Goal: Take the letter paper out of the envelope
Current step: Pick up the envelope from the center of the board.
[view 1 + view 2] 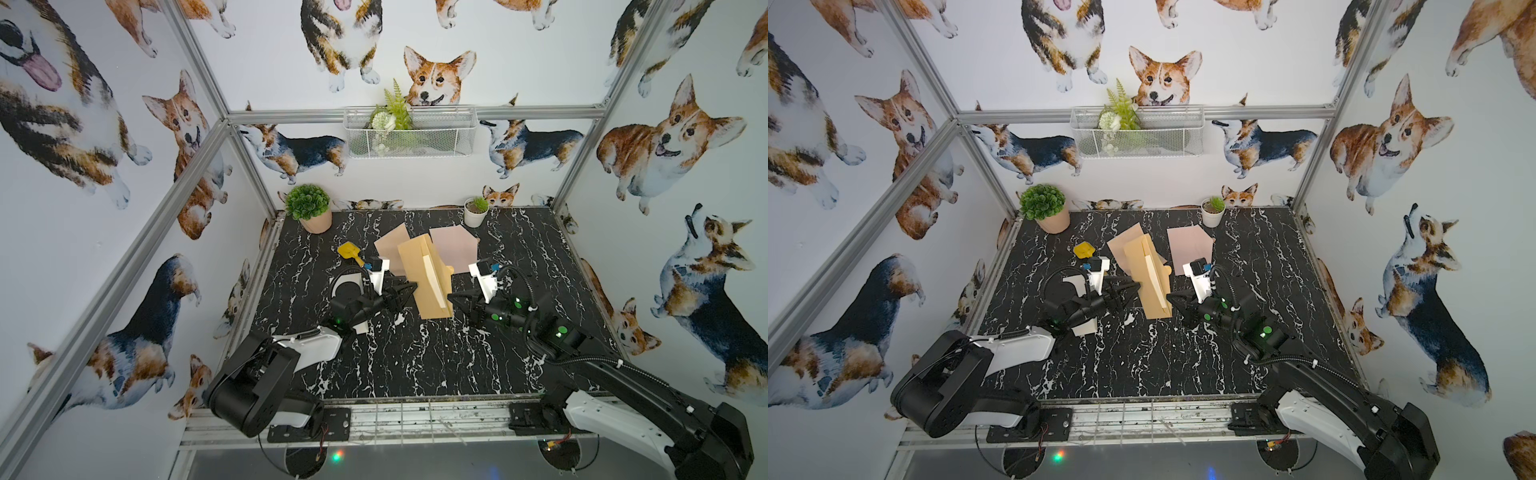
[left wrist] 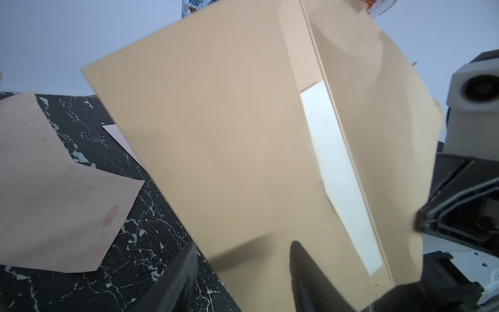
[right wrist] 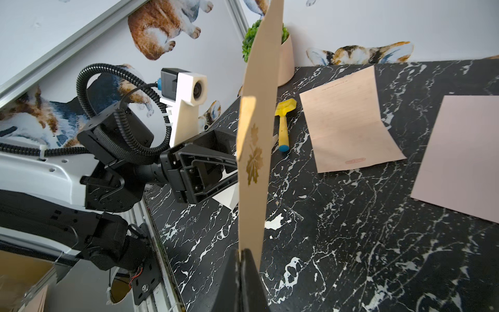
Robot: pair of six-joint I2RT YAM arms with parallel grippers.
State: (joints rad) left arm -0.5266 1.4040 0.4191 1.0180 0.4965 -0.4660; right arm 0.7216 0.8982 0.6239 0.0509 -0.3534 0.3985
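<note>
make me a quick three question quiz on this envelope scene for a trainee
1. True or false: the envelope lies flat on the table.
2. Multiple choice: the yellow thing on the table is A) a toy shovel, B) a banana, C) a cup.
3. Count: how many pink sheets lie on the table outside the envelope?

Key
1. False: the right gripper is shut on its edge and holds it up on edge.
2. A
3. Two
</note>
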